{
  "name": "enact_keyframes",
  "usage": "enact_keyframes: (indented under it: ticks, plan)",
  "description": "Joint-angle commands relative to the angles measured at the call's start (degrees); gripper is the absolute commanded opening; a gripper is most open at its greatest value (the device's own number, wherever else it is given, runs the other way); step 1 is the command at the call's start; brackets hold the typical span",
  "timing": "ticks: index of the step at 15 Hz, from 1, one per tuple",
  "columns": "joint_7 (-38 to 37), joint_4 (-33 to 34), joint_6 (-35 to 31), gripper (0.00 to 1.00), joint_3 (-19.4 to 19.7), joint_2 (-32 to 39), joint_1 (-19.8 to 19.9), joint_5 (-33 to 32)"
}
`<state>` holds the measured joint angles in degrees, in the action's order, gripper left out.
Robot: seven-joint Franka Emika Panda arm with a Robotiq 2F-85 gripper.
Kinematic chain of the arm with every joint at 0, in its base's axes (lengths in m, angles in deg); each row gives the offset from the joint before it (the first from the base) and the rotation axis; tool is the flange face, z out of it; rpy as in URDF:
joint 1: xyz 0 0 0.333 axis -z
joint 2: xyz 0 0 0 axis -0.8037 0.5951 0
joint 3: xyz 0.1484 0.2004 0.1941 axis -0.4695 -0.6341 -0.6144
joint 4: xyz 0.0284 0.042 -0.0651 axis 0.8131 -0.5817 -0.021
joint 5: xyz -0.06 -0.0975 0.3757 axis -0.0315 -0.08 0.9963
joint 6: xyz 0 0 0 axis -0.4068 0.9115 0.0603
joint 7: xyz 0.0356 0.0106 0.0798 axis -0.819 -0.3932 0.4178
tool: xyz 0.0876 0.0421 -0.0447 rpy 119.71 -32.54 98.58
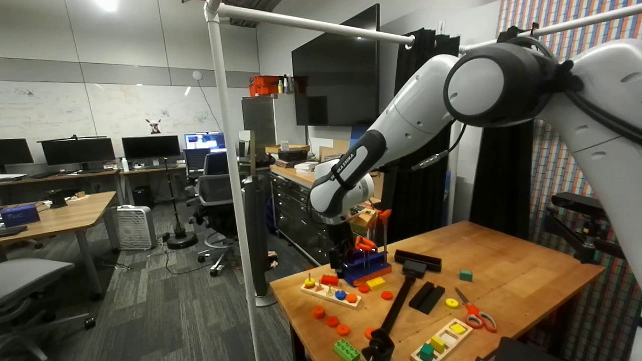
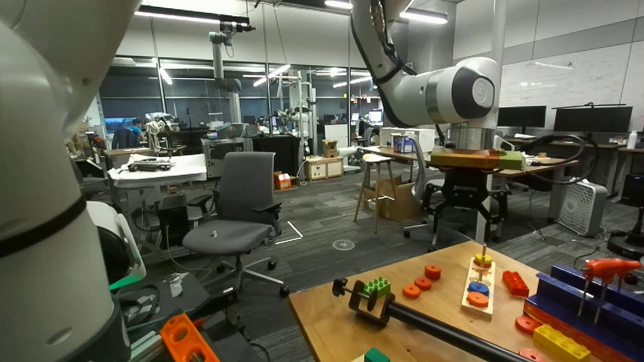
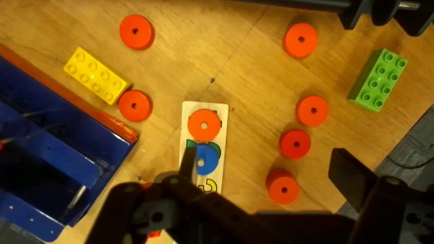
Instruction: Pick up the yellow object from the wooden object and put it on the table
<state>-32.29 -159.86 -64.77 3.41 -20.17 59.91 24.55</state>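
Note:
The wooden object with pegs (image 1: 321,292) lies on the table (image 1: 481,255). It also shows in an exterior view (image 2: 477,311) and the wrist view (image 3: 205,105). A yellow disc (image 1: 309,282) tops a red-orange one on its far-end peg; it also shows in an exterior view (image 2: 483,260) and is hidden in the wrist view. Blue and orange discs sit on other pegs. A second light-wood board (image 1: 454,342) holds two yellow blocks (image 1: 438,343) and a green cube. My gripper (image 3: 266,166) is open and empty, above the table; one finger overlaps the blue disc in view.
A blue tool rack (image 1: 368,265) with upright orange-handled tools stands beside the pegged board. A black clamp bar (image 2: 443,329) lies across the table. Loose orange-red discs (image 3: 295,144), a yellow brick (image 3: 96,75), a green brick (image 3: 378,80) and scissors (image 1: 474,313) lie around.

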Motion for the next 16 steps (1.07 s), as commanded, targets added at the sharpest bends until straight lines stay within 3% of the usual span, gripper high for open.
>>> enact_keyframes:
  ticks: [1, 6, 16]
  plan:
    - [5.9, 8.6, 0.6, 1.0, -2.7, 7.2, 2.9, 1.1]
    - [10.1, 19.5, 3.5, 1.0, -5.0, 16.7, 4.6, 1.7]
    - [8.8, 45.8, 17.7, 1.0, -5.6, 34.1, 2.4, 1.0]
